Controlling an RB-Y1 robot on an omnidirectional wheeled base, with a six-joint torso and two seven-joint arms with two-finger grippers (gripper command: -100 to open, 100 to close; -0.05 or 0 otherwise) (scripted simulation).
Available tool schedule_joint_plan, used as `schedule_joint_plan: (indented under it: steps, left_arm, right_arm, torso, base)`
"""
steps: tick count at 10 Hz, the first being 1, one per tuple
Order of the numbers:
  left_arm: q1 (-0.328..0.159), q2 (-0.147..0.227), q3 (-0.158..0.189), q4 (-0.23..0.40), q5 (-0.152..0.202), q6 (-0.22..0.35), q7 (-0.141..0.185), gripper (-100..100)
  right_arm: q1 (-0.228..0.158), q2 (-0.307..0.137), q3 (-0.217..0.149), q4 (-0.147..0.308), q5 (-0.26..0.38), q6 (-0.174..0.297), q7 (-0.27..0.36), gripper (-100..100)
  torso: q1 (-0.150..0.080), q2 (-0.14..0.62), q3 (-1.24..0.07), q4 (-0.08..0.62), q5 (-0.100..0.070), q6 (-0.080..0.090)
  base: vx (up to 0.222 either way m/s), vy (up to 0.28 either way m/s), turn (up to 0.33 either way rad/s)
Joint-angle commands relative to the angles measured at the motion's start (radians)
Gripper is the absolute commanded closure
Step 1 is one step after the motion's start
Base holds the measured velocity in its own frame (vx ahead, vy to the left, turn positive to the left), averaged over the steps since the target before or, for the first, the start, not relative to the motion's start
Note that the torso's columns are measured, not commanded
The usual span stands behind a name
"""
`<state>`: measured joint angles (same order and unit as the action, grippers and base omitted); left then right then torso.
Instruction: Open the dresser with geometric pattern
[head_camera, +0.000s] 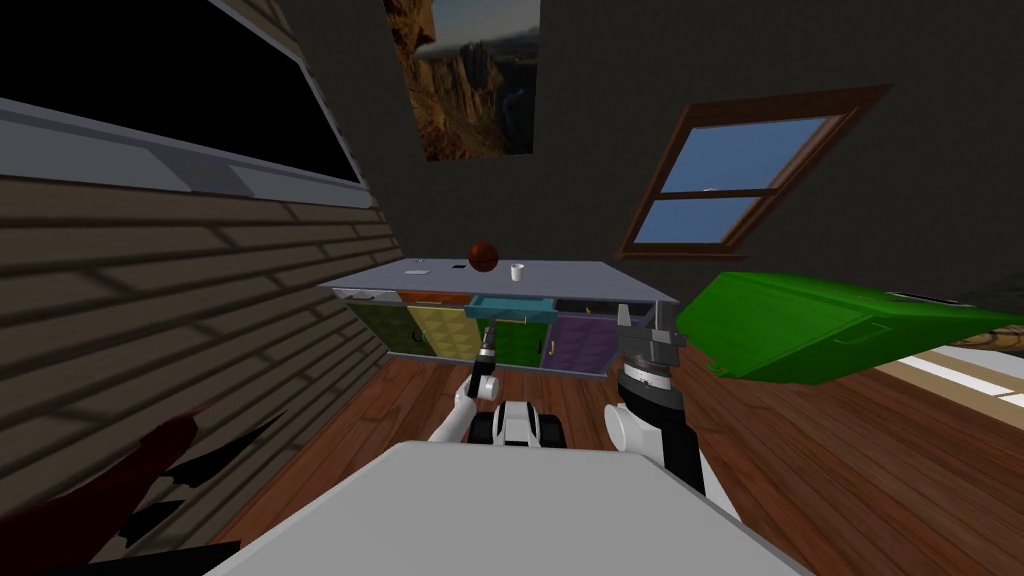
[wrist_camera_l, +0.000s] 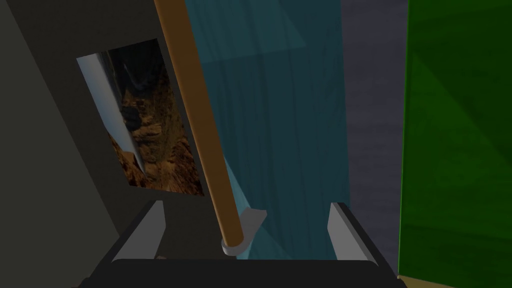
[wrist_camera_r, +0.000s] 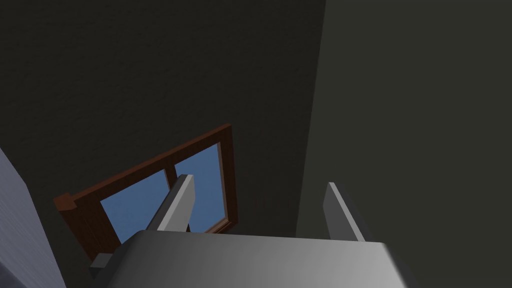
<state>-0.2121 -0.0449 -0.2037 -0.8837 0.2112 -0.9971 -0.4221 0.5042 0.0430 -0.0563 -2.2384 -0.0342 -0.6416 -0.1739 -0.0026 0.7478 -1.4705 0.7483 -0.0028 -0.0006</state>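
The dresser stands against the far wall, with a grey top and a front of coloured panels in yellow, green, purple and teal. Its teal drawer juts out a little from the front. My left gripper is just below that drawer. In the left wrist view my left gripper is open, and the drawer's brown bar handle runs between the fingers without either one touching it. The teal drawer front lies behind the bar. My right gripper is raised beside the dresser's right end, and its fingers stand open on nothing.
A brown ball and a white cup sit on the dresser top. A large green box tilts at the right, close to my right arm. A brick wall runs along the left. The wooden floor lies before the dresser.
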Motion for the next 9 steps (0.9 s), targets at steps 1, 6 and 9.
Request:
schedule_joint_plan:
  steps: [1, 6, 9]
  left_arm:
    - [-0.052, -0.001, 0.013, -0.021, 0.002, 0.041, 0.002, -100]
    - [-0.032, 0.000, 0.014, 0.003, 0.005, 0.078, 0.006, 0]
    - [-0.027, 0.001, 0.014, 0.008, 0.006, 0.083, 0.006, 0]
  right_arm:
    - [0.000, 0.000, 0.000, 0.000, 0.000, 0.000, 0.000, 0]
    - [0.000, 0.000, 0.000, 0.000, 0.000, 0.000, 0.000, 0]
    - [0.000, 0.000, 0.000, 0.000, 0.000, 0.000, 0.000, 0]
  torso:
    - [0.001, 0.003, 0.001, 0.002, 0.000, -0.001]
    - [0.001, -0.003, -0.002, -0.003, 0.001, 0.000]
    - [0.002, -0.008, -0.004, -0.008, 0.002, 0.001]
  base:
    - [-0.057, -0.002, 0.033]
    - [-0.020, -0.003, 0.010]
    - [0.000, 0.000, 0.000]
